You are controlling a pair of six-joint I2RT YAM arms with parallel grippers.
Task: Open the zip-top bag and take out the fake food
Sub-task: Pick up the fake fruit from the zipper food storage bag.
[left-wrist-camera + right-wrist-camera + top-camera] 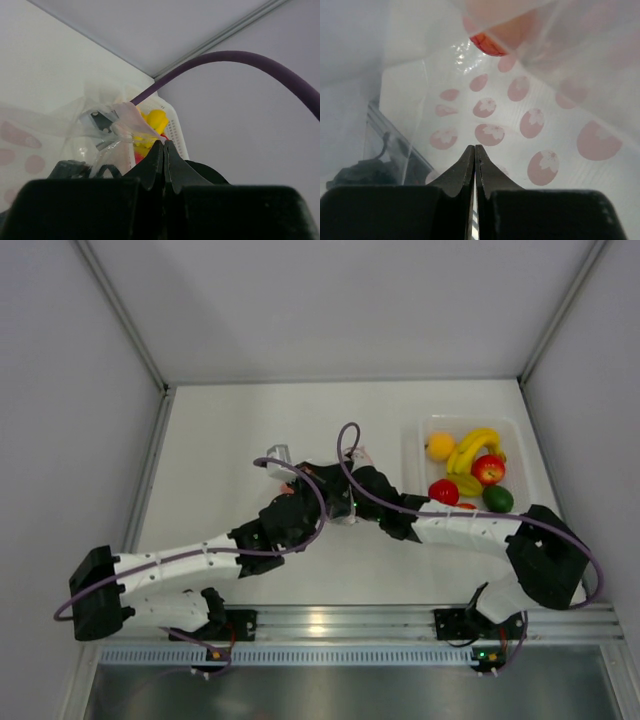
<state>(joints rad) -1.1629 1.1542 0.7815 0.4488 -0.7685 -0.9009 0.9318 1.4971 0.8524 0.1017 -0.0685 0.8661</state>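
I see the white table (230,440). At the right of the top view, the clear tray (419,455) holds the fake food (475,450). The zip-top bag (279,455) is at the centre, between both arms. The left gripper (164,148) is closed, pinching the bag's edge. The right gripper (474,150) has its fingers together against the dotted film, and a red piece (489,44) shows through it.

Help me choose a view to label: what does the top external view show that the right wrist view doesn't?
Only top external: the tray of fake food and both arms. Only right wrist: pink flower dots printed on the zip-top bag and a red piece behind its film. Both: the bag and the right gripper, shut on it.
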